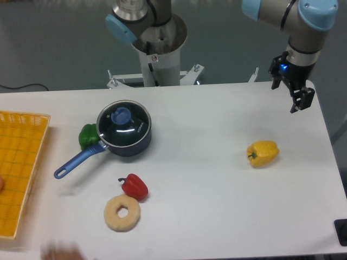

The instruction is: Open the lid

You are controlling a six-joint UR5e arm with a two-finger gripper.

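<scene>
The glass lid [124, 119] sits closed on the blue saucepan [128, 142] at the surface's [217, 206] left, while the robot's hand [293, 91], fingers apparently parted and grasping nothing, hovers well apart at far right.

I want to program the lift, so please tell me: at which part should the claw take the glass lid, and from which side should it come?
Probably the blue knob in the middle of the lid, approached from straight above. The lid lies flat on the saucepan, so its thin rim offers little to pinch, while the knob stands up. The claw is far off, near the table's right edge.
</scene>
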